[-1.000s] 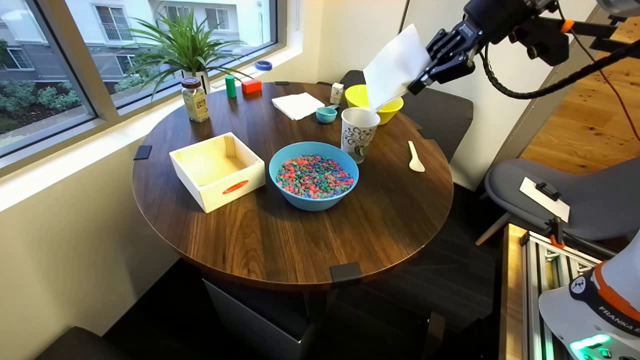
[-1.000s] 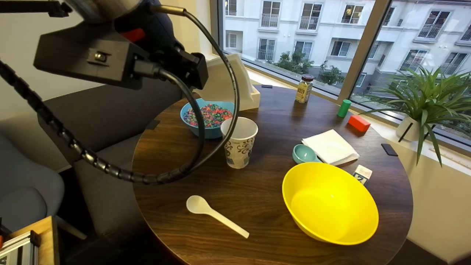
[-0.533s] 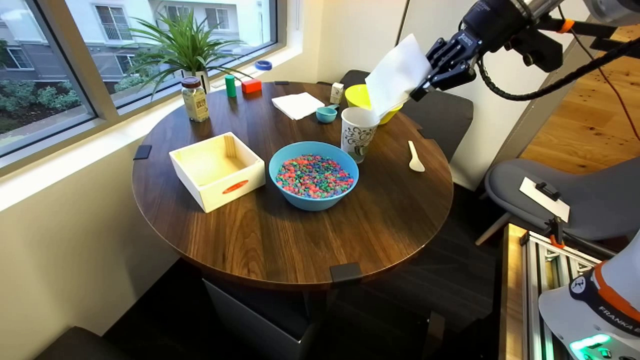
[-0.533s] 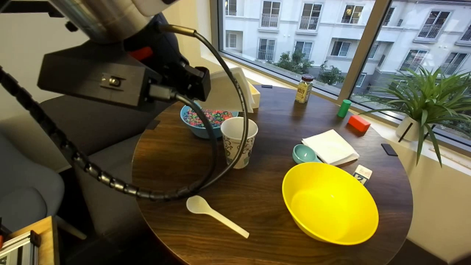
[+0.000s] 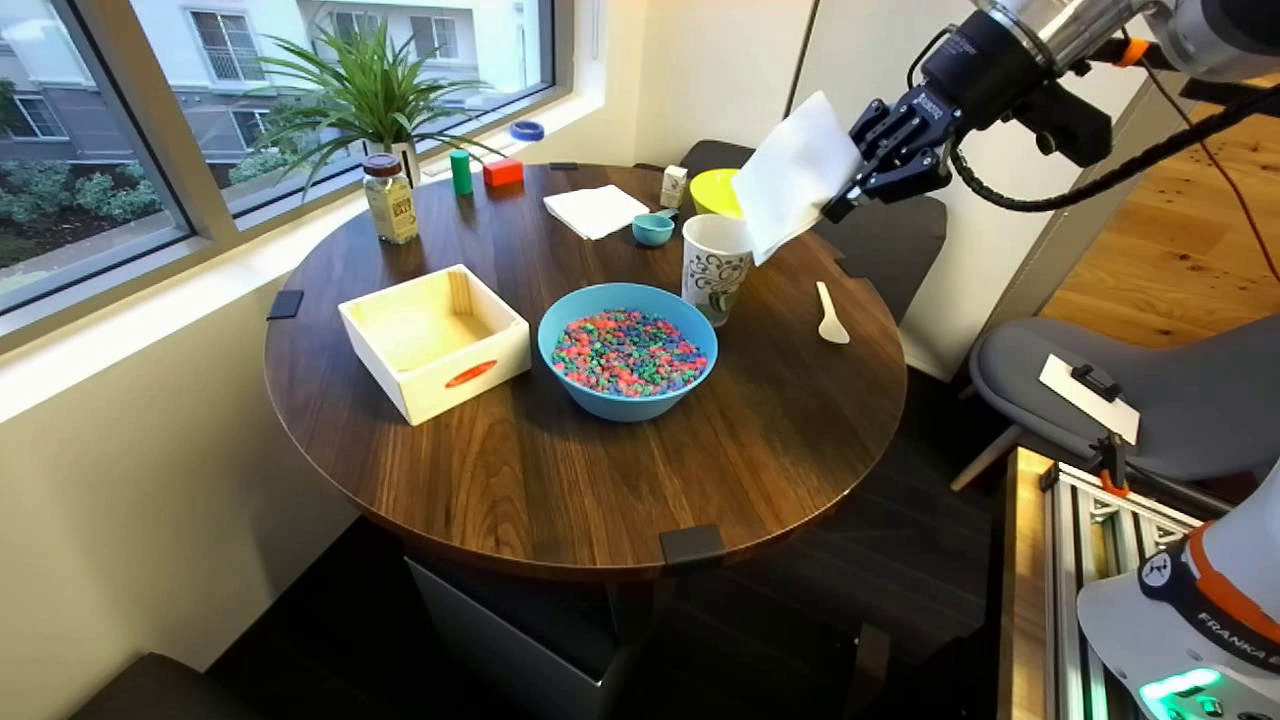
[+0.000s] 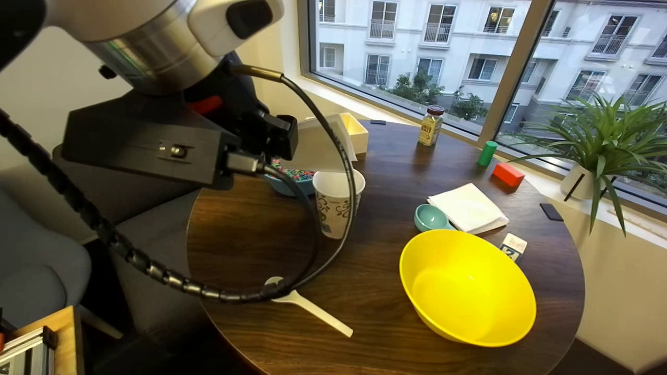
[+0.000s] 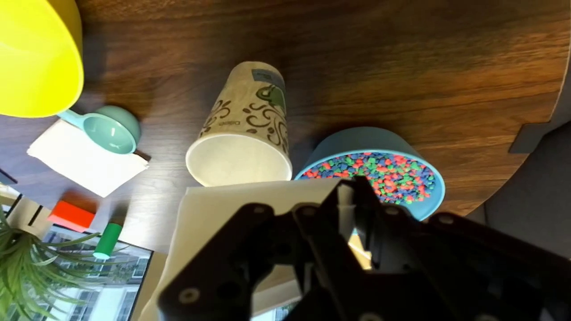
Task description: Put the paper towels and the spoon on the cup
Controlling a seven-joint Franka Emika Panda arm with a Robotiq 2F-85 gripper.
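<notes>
Box of pale wood point(image 5: 435, 345) is set at the left of the table point(image 5: 580, 490) in an exterior view. To its right and farther off, a stack of paper towels point(image 5: 596, 212) is laid flat. Nearer, coloured bits point(image 5: 628, 350) are held in a blue bowl point(image 5: 628, 407). Just right of it the cup point(image 5: 716, 270) is stood upright, and neither paper nor spoon is seen in its mouth in the wrist view.

Right of the cup, held paper towels point(image 5: 798, 175) are pinched by one side in the gripper point(image 5: 842, 200), which is closed on them. They are tilted close by the cup's rim; whether it is touched cannot be told, nor how many sheets are held. Nearer, at the right, the spoon point(image 5: 832, 326) is laid on the table, apart from the cup.

From this, the lifting of paper is judged done, and its placing on the cup is judged the step in hand, not yet finished. The spoon's part is judged wholly undone: grasping, carrying and setting it on the cup are left.
</notes>
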